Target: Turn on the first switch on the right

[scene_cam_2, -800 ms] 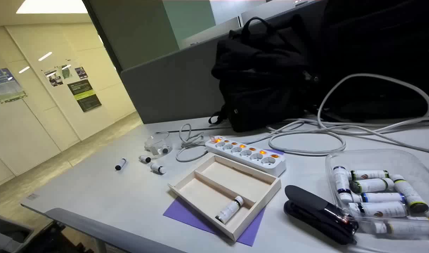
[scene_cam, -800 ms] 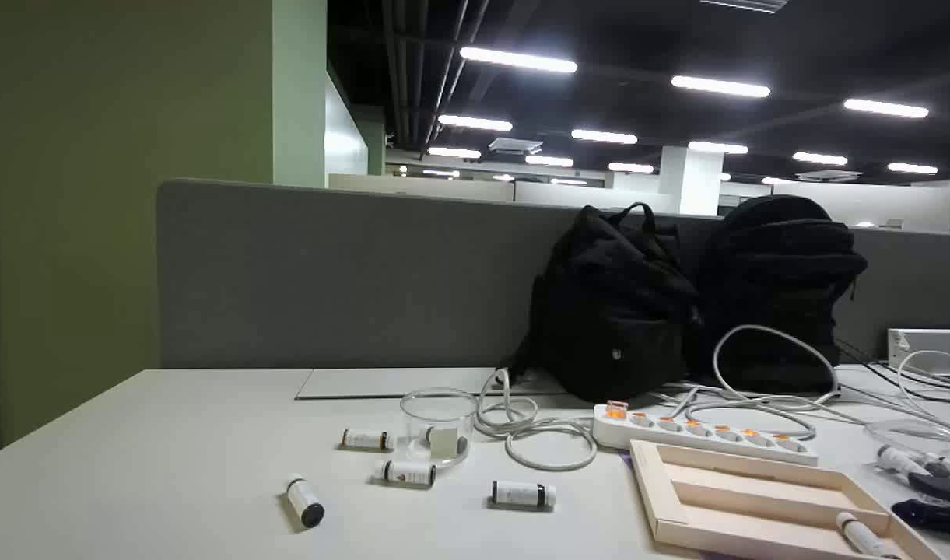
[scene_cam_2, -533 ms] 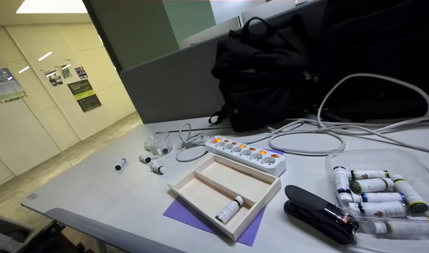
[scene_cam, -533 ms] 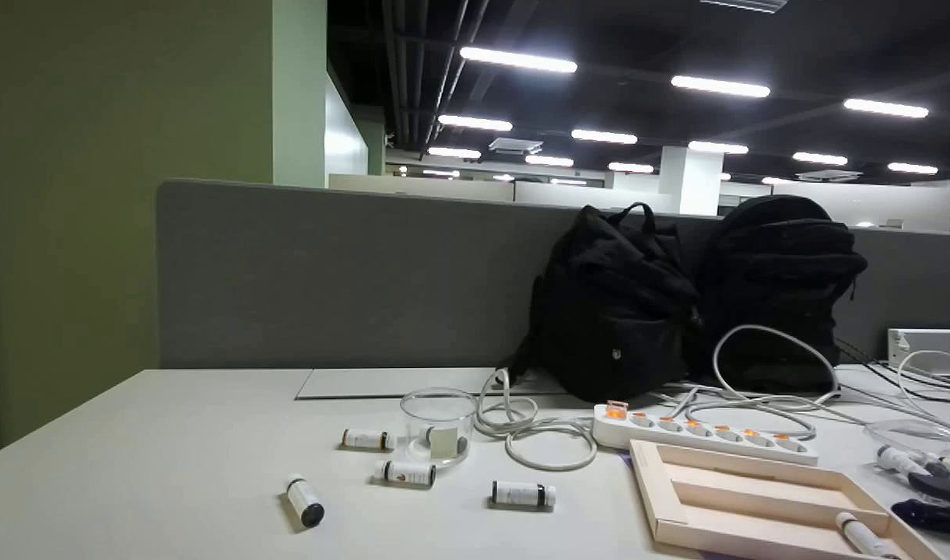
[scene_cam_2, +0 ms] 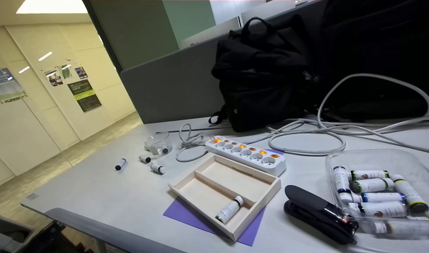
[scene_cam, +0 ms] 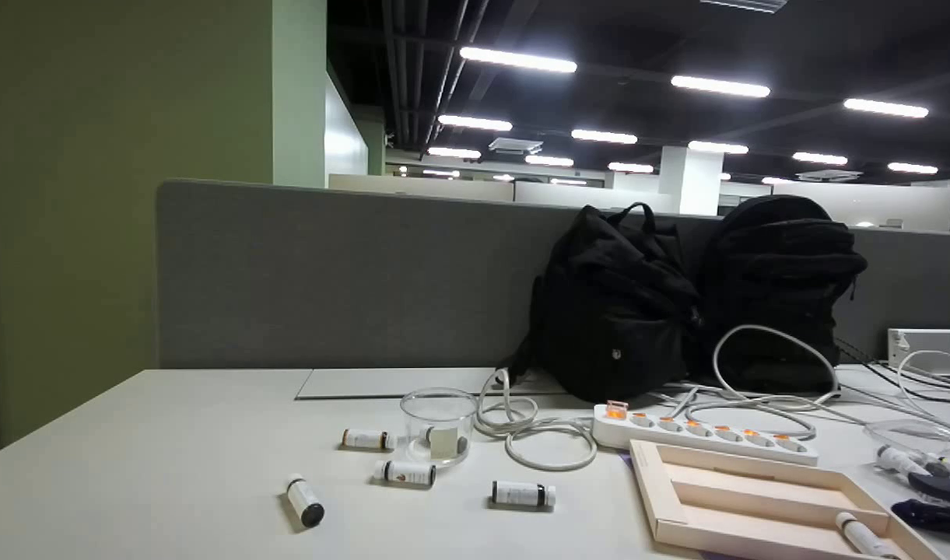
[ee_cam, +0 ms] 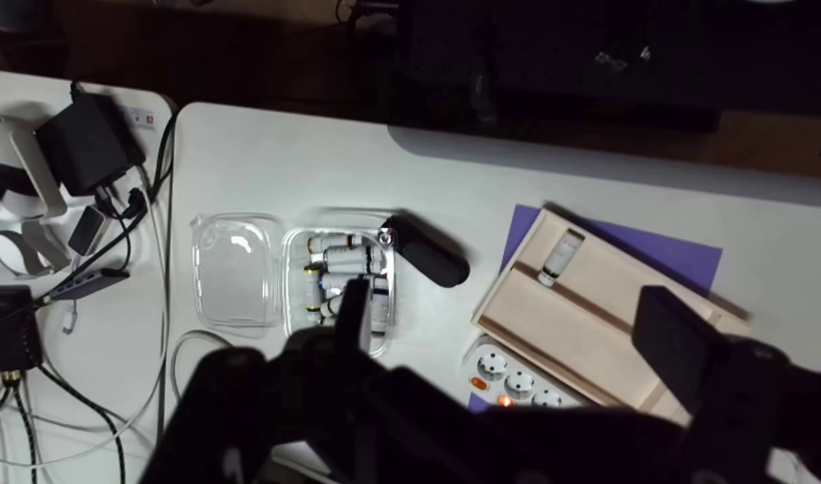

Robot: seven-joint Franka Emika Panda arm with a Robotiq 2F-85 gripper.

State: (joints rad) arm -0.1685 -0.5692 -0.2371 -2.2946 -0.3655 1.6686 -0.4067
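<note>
The strip (scene_cam_2: 247, 154) is set on the tabletop (scene_cam_2: 95, 196), just behind the tray (scene_cam_2: 237, 174) in both exterior views, with its orange switches (scene_cam_2: 242, 146) turned upward. The end switch (scene_cam_2: 274, 156), placed rightmost in both exterior views, is seen in a duller orange, while a brighter glow is given by its neighbour and by two farther along. In an exterior view a small clear flap (scene_cam: 616, 406) is seen over the one at the opposite end.

In the wrist view the fingers (ee_cam: 676, 346) are spread wide apart; part of the tray and one end of the strip are framed in the gap, and the end switch is seen there, clear of both fingers.

The tray is split into two compartments; in the one farther from the strip a vial (scene_cam_2: 229, 209) is laid, its white end pointed toward the strip. Under the tray a purple sheet (scene_cam_2: 189, 214) is partly covered. Beside the tray a stapler (scene_cam_2: 312, 202) is placed, and just next to it several more vials (scene_cam_2: 383, 210) are held in a clear tub (scene_cam_2: 369, 151); in the wrist view the tub's lid (ee_cam: 239, 282) is seen laid back on the side away from the stapler. Past a coil of cable (scene_cam: 554, 469) at the strip's other end, a clear cup (scene_cam: 439, 408) is seen with loose vials (scene_cam: 524, 495) scattered near it. At the back two black bags (scene_cam: 615, 311) are stood before a grey partition (scene_cam: 350, 280).
</note>
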